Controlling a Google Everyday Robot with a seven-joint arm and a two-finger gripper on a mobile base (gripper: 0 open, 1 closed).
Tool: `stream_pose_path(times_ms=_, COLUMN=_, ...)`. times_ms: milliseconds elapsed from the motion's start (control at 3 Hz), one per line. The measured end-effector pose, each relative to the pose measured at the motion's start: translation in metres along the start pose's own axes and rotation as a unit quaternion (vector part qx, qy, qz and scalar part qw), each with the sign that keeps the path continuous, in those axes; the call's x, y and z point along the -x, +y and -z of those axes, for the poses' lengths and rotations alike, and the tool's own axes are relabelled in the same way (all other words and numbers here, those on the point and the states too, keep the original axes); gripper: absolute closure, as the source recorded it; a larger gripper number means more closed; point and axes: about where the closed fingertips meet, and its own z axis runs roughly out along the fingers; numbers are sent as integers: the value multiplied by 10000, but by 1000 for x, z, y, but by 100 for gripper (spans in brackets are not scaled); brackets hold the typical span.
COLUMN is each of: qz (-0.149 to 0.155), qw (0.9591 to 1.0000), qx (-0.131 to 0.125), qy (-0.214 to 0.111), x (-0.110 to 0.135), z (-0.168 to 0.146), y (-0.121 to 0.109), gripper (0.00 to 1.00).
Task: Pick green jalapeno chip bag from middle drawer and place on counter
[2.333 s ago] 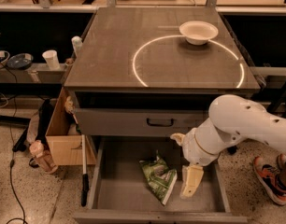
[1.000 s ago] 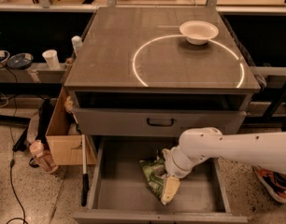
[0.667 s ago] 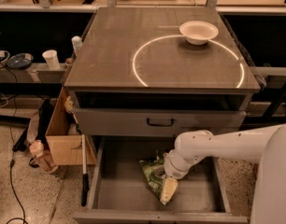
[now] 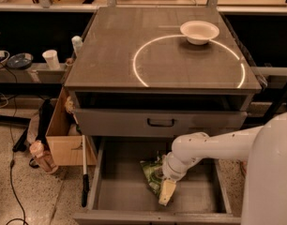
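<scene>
The green jalapeno chip bag (image 4: 151,171) lies crumpled on the floor of the open middle drawer (image 4: 120,193), near its middle. My gripper (image 4: 165,193) reaches down into the drawer on the white arm from the right, right at the bag's right side, with a pale finger (image 4: 166,192) over the bag's front edge. The arm hides part of the bag. The counter (image 4: 115,55) with its thin white circle line is above, at the frame's middle.
A white bowl (image 4: 199,32) sits on the counter's far right. A grey drawer front with a black loop handle (image 4: 161,123) is shut above the open drawer. A cardboard box (image 4: 64,135) and a stick (image 4: 84,170) stand at the left.
My arm swung from the drawer's right side left onto the bag and lowered. The gripper now sits against the bag. The bag has hardly moved.
</scene>
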Motion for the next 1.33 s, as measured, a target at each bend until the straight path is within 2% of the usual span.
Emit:
stream_pose_path(times_ms=1000, qz=17, qw=9996, qx=261, qy=137, x=-1, z=-44, y=-12, gripper=0)
stream_pose_path(times_ms=1333, qz=15, qw=9996, qx=264, qy=137, x=-1, z=-45, y=-11, gripper=18)
